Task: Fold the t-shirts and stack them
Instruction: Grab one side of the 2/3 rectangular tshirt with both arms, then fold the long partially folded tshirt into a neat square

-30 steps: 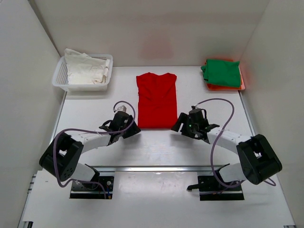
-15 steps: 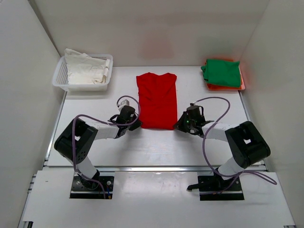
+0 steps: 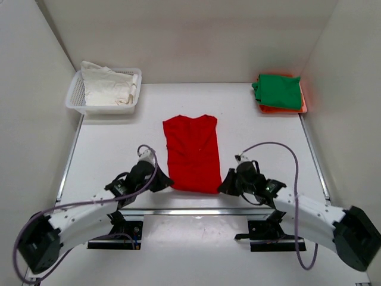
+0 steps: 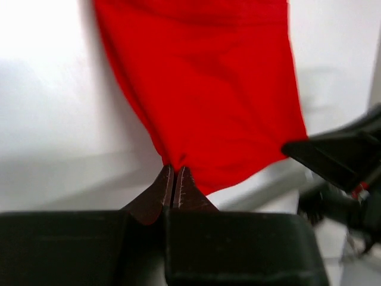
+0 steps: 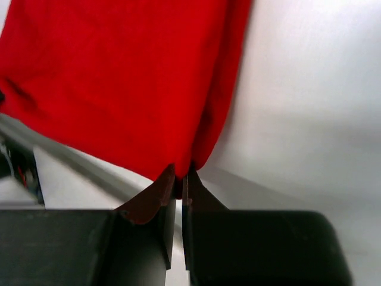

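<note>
Moved since earlier: both my arms have drawn back toward their bases, and the red t-shirt (image 3: 191, 154) has come with them, from mid-table to just short of the front edge of the table (image 3: 119, 137).
Left gripper (image 4: 174, 179): pinched tight on the shirt's near left corner, with cloth rising straight out of the closed tips.
Right gripper (image 5: 178, 179): closed down narrow on the near right corner, with red fabric caught between the tips.
Shirt's place: flat on the table between my two wrists, well apart from the green t-shirt (image 3: 278, 90), which lies on the orange t-shirt (image 3: 284, 110) in the far right corner.
Long axis: straight away from my bases, near edge at my fingertips, neck end farthest off.
Direction from fingers: the whole shirt lies ahead of both grips; none of it lies behind them.
Nearer arm: neither, since each holds its own corner and the two sit about level.
Coming move, as I judge it: carry both corners forward together along that axis toward the neck end, keeping them level so the fold lands square.
Stack side: the pile lies to the right, so my right arm is the nearer one for the later carry.
</note>
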{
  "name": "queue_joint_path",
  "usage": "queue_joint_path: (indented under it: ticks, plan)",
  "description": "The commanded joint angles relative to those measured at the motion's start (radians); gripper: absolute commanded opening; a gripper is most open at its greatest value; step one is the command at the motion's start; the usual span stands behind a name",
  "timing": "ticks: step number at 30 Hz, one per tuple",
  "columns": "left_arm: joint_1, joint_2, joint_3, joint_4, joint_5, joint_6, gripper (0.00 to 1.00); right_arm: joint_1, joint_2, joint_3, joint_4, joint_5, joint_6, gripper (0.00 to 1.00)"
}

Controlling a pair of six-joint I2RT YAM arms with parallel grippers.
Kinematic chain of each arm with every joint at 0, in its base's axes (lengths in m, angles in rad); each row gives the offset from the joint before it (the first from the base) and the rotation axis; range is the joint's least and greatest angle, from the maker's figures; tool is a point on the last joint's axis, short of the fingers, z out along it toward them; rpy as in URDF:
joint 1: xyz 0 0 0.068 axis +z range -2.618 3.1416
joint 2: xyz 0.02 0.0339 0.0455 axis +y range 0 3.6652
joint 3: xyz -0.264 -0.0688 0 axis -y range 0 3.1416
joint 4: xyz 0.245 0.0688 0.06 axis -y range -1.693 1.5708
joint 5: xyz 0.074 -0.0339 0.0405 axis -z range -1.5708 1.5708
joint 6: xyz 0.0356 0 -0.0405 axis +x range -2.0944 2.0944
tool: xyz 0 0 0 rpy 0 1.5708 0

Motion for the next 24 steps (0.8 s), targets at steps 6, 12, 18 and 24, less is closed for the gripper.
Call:
queue_joint_path:
  ticks: [6, 12, 18, 24]
  plan:
    - [-0.102, -0.208, -0.015, -0.162, -0.01, -0.09, 0.0, 0.073, -0.243, -0.001, -0.208, -0.004, 0.047, 0.0]
    - [0.15, -0.035, 0.254, -0.092, 0.096, 0.064, 0.0, -0.266, -0.024, 0.319, -0.206, -0.295, -0.2, 0.0]
    - [0.358, 0.3, 0.438, 0.112, 0.187, 0.12, 0.0, -0.468, 0.373, 0.584, -0.021, -0.444, -0.26, 0.0]
    - [0.448, 0.74, 0.636, 0.301, 0.171, 0.131, 0.0, -0.507, 0.873, 1.026, 0.035, -0.477, -0.286, 0.0]
